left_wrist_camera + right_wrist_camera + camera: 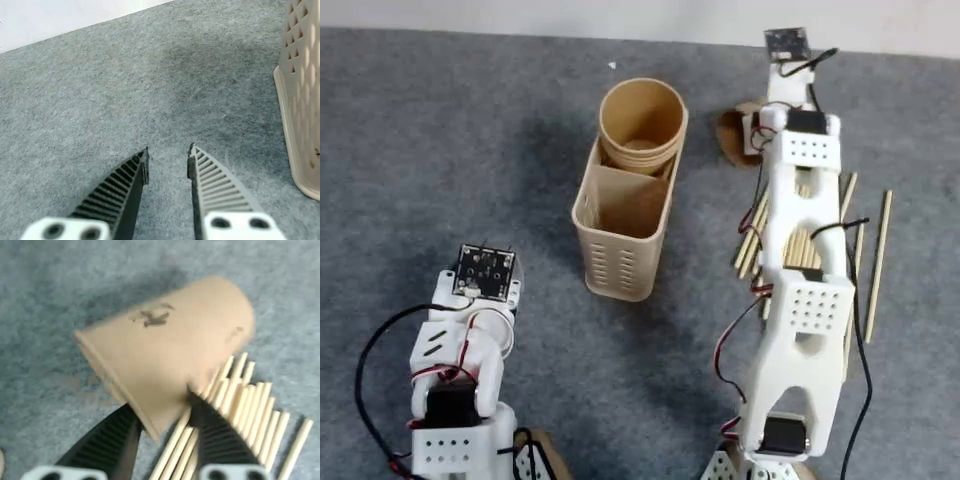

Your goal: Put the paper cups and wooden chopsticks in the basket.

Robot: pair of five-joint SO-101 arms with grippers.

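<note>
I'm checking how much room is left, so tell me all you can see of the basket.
The basket is a tall beige tub, plastic by its look, with rows of slots in its walls and a divider making two compartments. It stands upright on the grey carpet. Stacked paper cups fill the far compartment; the near one looks empty.

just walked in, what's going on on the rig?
The right gripper is open at the rim of a paper cup that lies on its side on the grey mat, right beside the loose chopsticks. The basket already holds stacked cups in the compartment farther from the arms; the chopsticks are not yet in it. The left gripper is open over bare mat next to the basket, holding nothing.
</note>
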